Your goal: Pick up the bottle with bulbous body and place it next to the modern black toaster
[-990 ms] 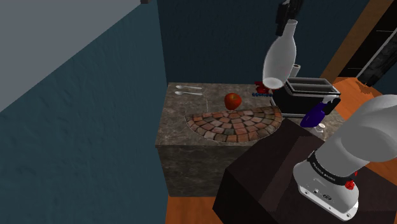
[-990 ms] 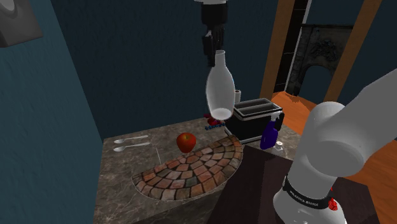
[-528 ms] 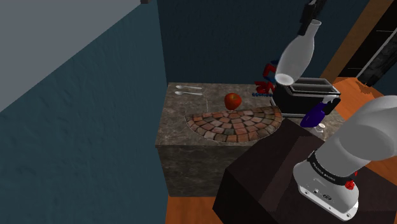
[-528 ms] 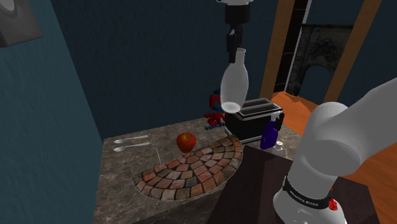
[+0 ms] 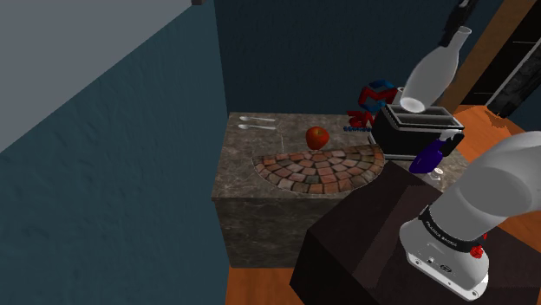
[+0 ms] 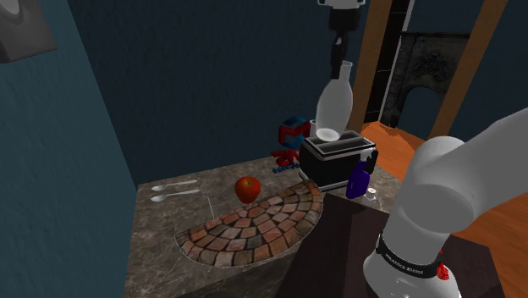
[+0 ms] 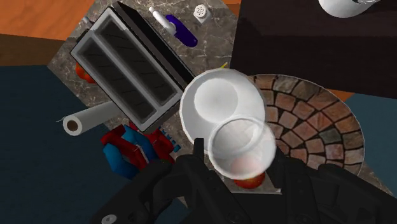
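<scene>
The see-through bottle with a bulbous body [image 5: 430, 78] [image 6: 333, 108] hangs tilted in the air, its base right above the black toaster [image 5: 415, 130] [image 6: 338, 161]. My gripper [image 5: 459, 16] [image 6: 342, 40] is shut on its neck from above. In the wrist view the bottle [image 7: 222, 113] sits between the black fingers [image 7: 203, 162], over the edge of the toaster [image 7: 126, 70] and the brick mat [image 7: 318, 124]. The toaster stands at the counter's far end.
On the dark stone counter [image 5: 251, 156] lie a half-round brick mat [image 5: 316, 169], a red apple [image 5: 317, 136], two spoons [image 5: 256, 123], a blue spray bottle [image 5: 428, 158], a red and blue object [image 5: 371, 97] and a white roll [image 7: 89, 119]. My stand [image 5: 364, 234] adjoins the counter.
My gripper has carried the bottle up and toward the shoulder view's right, from above the red and blue object to above the toaster. The bottle tilts more now.
</scene>
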You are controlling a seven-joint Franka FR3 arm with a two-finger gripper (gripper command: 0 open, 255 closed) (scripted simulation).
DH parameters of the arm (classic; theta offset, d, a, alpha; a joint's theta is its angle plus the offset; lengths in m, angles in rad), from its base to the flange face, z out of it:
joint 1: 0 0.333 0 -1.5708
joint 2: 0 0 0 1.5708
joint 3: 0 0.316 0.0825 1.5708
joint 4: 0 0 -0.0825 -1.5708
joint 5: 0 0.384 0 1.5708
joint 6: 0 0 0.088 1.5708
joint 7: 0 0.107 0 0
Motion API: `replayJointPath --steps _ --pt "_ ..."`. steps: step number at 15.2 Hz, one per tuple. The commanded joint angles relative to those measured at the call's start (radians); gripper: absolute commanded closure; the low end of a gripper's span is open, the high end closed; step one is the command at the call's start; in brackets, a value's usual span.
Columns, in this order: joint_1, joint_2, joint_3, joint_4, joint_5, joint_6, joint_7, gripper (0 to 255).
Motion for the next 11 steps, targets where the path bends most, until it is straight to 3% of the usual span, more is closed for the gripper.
replayJointPath --steps 1,11 --pt "-0.012 0.002 -0.042 0.013 -0.024 0.002 -0.050 255" --pt "-0.038 0.091 -0.279 0.139 -0.104 0.043 -0.299 255"
